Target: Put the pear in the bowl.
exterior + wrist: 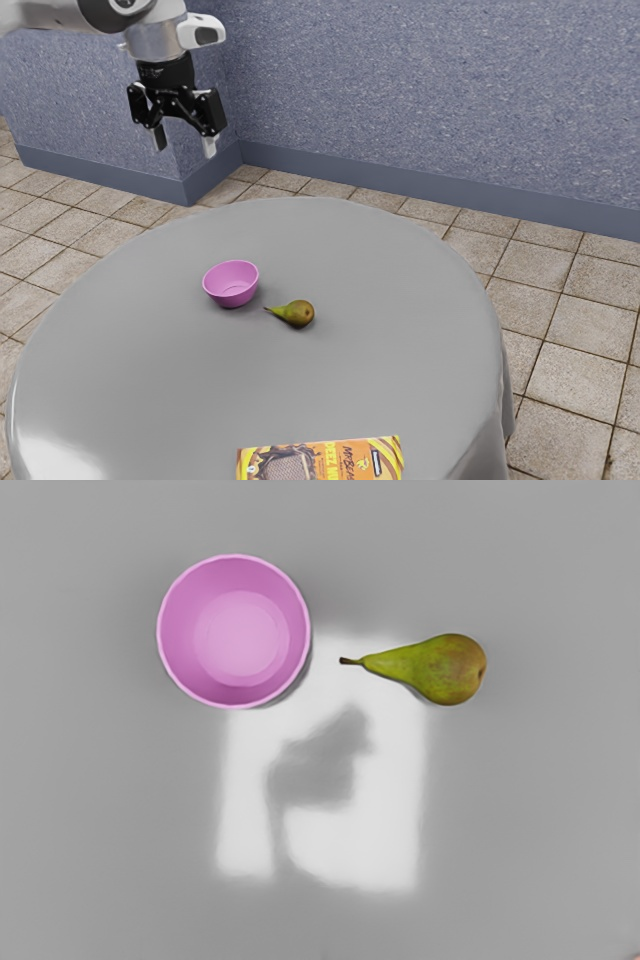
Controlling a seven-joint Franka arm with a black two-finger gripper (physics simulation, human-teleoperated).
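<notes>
Pear [440, 670], just one, near one pink bowl [240, 635], one packet [322, 462] farther off

In the exterior view, we locate the bowl [231, 285] on the table [130, 370]. We find the pear [297, 314] on the same surface, just beside the bowl, toward the exterior view's right and slightly nearer the camera. It lies on its side, stem end toward the bowl, the two apart. We place the package [325, 462] well nearer the camera than both. Behind the table we note the wall [430, 100].
</notes>
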